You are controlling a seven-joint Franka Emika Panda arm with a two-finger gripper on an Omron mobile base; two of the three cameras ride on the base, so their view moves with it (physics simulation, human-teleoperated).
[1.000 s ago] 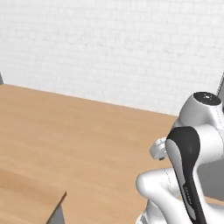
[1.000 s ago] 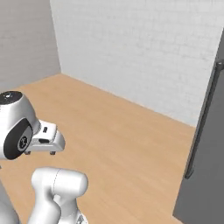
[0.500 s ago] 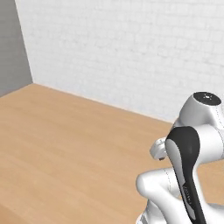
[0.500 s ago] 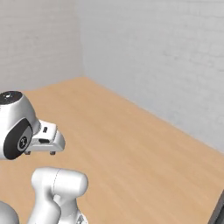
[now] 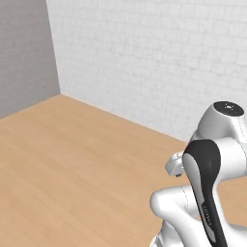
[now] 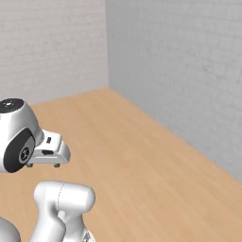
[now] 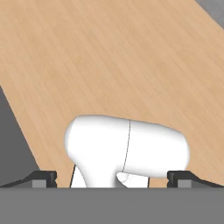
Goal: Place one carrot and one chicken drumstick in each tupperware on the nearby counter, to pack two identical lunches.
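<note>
Wood floor [image 5: 72,169] and brick walls [image 6: 179,71] have swung round since earlier — my fingers [image 7: 43,178] spread wide, beyond them bare floor.

You have one robot arm [image 5: 207,193] in front of you, with one gripper [image 7: 112,178] showing two dark fingertips [image 7: 41,178] set wide apart. There are two walls [image 6: 179,71] meeting at one corner at 12 o'clock, and one wooden floor [image 5: 72,169].
</note>
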